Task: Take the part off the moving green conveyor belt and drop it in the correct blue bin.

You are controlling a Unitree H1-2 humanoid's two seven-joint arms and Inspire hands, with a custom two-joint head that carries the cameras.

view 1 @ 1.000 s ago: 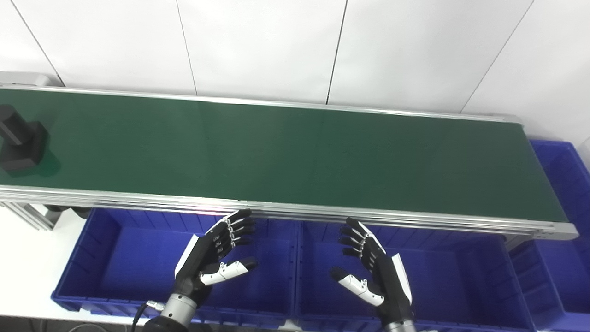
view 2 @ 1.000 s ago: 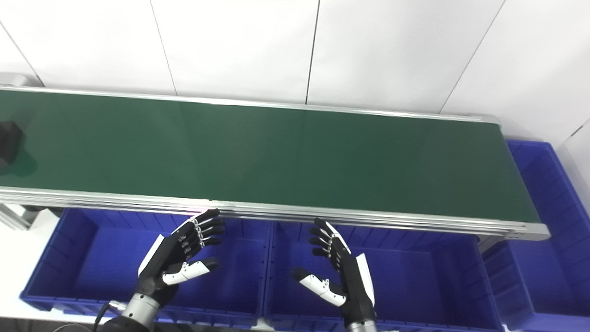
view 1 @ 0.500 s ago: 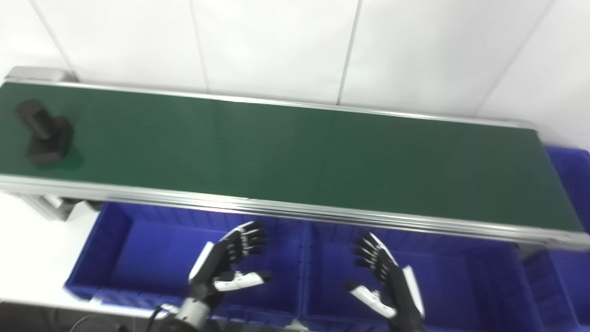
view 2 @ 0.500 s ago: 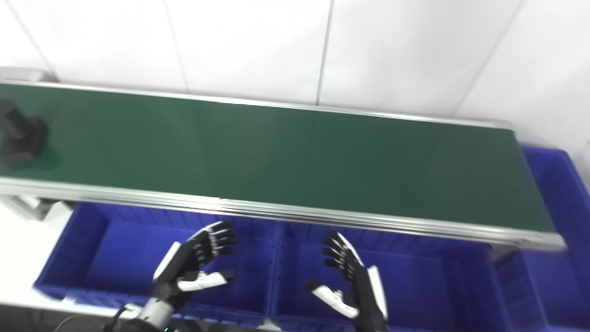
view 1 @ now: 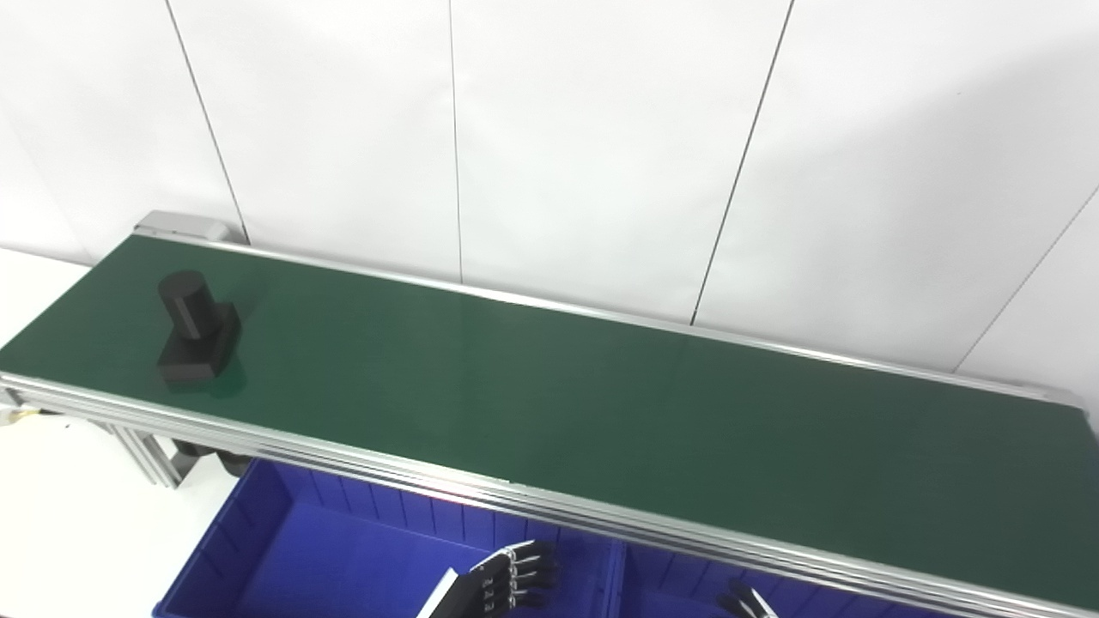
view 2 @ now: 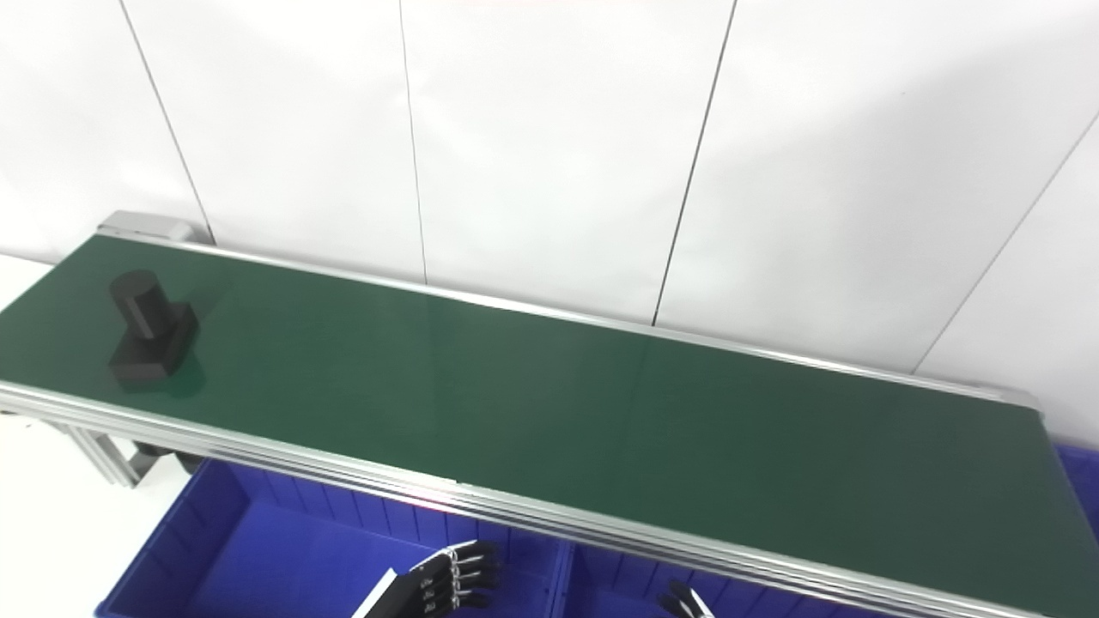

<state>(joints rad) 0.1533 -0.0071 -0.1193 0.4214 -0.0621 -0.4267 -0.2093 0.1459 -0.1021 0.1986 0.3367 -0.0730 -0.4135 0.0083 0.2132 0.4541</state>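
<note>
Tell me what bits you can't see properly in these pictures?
- Right hand: both views, only fingertips show; the bottom edge cuts off the rest.
- Left hand: thumb and palm cut off by the bottom edge.
- Blue bins: fronts cut off below; backs hidden under the conveyor belt.
- Black part: its far side faces away.

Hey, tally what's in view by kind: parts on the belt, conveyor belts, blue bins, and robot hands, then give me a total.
Black part: 1
Green conveyor belt: 1
Blue bins: 3, left bin, right bin, one past the belt's right end
Robot hands: 2, left robot hand, right robot hand, both partly cut off
Total: 7
</note>
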